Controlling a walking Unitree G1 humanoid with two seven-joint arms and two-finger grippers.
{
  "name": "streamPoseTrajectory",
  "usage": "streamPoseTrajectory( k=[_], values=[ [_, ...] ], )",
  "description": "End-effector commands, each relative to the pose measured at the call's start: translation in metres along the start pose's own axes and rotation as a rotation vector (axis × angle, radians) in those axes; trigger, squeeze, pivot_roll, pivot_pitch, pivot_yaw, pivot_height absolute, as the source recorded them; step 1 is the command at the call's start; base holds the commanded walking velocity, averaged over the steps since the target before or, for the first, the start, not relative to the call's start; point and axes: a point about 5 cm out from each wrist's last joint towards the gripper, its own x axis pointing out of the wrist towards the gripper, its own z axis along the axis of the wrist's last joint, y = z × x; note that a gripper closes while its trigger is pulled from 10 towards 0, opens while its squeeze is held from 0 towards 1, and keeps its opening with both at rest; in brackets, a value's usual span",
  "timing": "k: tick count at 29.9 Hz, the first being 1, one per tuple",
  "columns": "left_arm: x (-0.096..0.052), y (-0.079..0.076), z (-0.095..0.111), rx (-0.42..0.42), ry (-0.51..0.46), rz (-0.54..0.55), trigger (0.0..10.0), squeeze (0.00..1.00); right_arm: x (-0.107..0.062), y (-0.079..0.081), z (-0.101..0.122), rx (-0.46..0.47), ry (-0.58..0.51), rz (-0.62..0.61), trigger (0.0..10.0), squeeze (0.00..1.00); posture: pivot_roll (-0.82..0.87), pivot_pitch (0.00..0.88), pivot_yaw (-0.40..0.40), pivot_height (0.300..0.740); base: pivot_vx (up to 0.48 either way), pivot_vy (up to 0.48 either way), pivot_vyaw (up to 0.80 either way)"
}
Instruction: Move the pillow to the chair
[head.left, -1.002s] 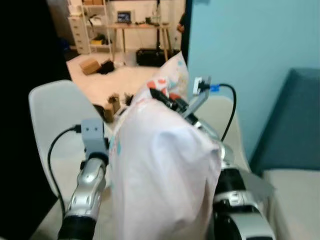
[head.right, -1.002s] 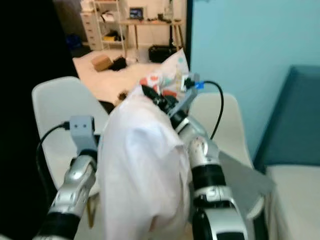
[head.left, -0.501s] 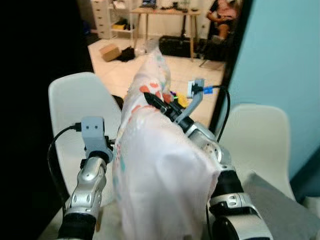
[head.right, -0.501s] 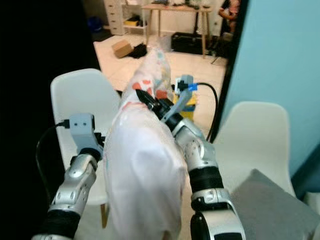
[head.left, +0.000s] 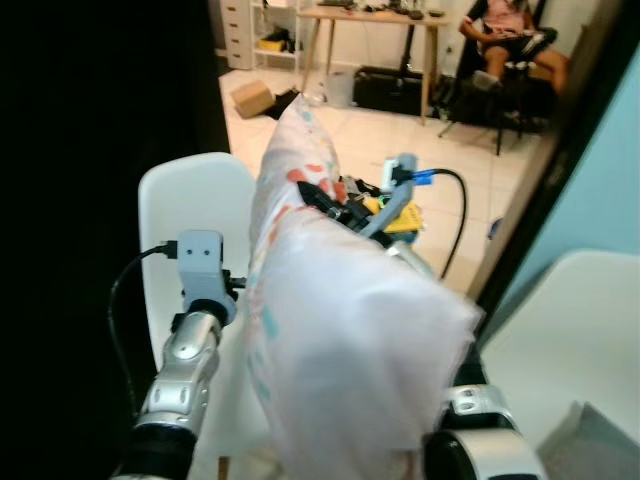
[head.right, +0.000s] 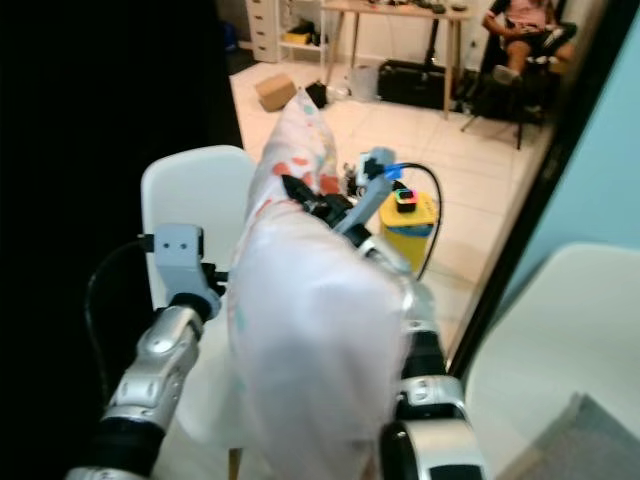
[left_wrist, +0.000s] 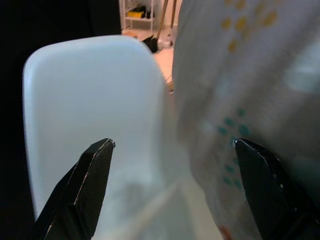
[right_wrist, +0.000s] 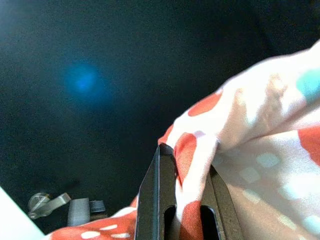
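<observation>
Pillow (head.right: 305, 330) hung upright between my arms above the chair (head.right: 195, 195), right gripper (right_wrist: 181, 200) pinching its spotted fabric to carry it, left gripper (left_wrist: 172, 185) spread wide, steadying its side.

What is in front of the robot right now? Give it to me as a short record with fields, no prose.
held item: pillow, white with coloured dots, upright between the arms
right pincer: shut on a fold of the pillow
left pincer: open, fingers wide, beside the pillow
target: white chair just behind the pillow, seat partly hidden
second chair: white chair on the right
background: person seated by a wooden desk; cardboard box on the floor
</observation>
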Motion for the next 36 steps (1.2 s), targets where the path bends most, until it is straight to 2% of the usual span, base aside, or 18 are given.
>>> streamPoseTrajectory(
  k=[1,5,15,19,25,30,36],
  values=[
    [-0.002,-0.009,-0.007,0.013,0.030,-0.042,10.0,0.00,0.003,0.004,0.014,-0.027,-0.049,0.027,10.0,0.00,-0.20,0.000,0.001,0.728,0.000,0.000,0.00],
    [-0.003,-0.012,-0.005,0.033,0.017,-0.063,10.0,0.00,0.003,0.005,0.014,-0.025,-0.045,0.032,10.0,0.00,-0.20,0.000,0.000,0.728,0.000,0.000,0.00],
    [-0.003,-0.008,-0.005,0.031,0.021,-0.036,10.0,0.00,0.004,0.010,0.005,-0.019,-0.009,0.063,10.0,0.00,-0.20,0.000,-0.002,0.728,0.000,-0.432,0.00],
    [-0.002,0.000,-0.004,0.000,0.018,0.032,10.0,0.00,0.003,0.012,-0.002,-0.041,0.030,0.080,10.0,0.00,-0.20,0.000,-0.001,0.728,0.000,0.000,0.00],
    [-0.002,0.002,-0.002,0.019,0.006,0.028,10.0,0.00,0.002,0.016,-0.010,-0.080,0.071,0.110,10.0,0.00,-0.20,0.000,-0.001,0.728,0.000,0.000,0.00],
    [-0.003,0.004,-0.002,0.018,-0.003,0.037,10.0,0.00,0.001,0.016,-0.012,-0.124,0.090,0.116,10.0,0.00,-0.20,0.000,-0.002,0.728,0.308,0.000,0.00],
    [-0.003,0.002,-0.001,0.021,-0.005,0.033,10.0,0.00,-0.001,0.014,-0.012,-0.146,0.092,0.103,10.0,0.00,-0.20,0.000,-0.002,0.728,0.340,0.000,0.59]
  ],
)
